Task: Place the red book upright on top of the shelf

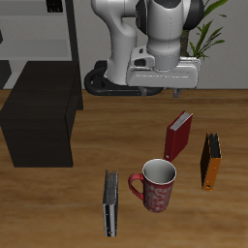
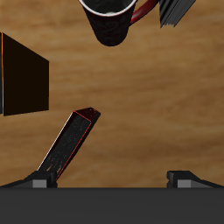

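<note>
Franka arm (image 1: 145, 34): glossy white rounded link shells, dark grey-black joint sections. Base (image 1: 121, 82): flat black plate. Gripper (image 1: 172, 87): pale grey boxy hand body; wrist view shows black housing, two short dark fingertips (image 2: 37, 180) with grey caps.

White-and-grey Franka arm (image 1: 131, 39): rises from a dark base at the table's back, upper links folded forward, wrist pointing down. Two-finger gripper (image 1: 172, 89): pale housing held high above the tabletop, dark fingers (image 2: 40, 180) set wide apart at either end of the body, nothing between them; fingertips barely discernible in the exterior view, probably vertical.
</note>
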You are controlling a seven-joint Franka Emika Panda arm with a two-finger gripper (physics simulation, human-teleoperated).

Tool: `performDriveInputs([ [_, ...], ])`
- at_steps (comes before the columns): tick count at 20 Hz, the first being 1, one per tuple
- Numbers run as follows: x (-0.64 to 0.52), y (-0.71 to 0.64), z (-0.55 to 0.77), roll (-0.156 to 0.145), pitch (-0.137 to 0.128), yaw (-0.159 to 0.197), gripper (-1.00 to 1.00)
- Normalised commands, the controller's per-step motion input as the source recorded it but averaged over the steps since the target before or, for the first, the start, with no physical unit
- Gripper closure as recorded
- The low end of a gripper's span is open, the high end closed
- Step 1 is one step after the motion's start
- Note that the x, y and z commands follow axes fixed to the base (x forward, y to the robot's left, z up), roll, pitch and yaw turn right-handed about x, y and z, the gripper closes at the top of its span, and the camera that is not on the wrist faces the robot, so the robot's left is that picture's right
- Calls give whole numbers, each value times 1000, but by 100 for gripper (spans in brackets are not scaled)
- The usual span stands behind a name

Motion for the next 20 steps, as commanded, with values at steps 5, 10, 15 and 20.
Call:
performDriveInputs([
  [5,54,238,-182,41,23,-17,-100],
  [10,6,131,-152,23,18,-15,-100],
  [15,1,65,-66,4,4,0,-100],
  [20,40,140,-41,-8,-14,-47,-100],
])
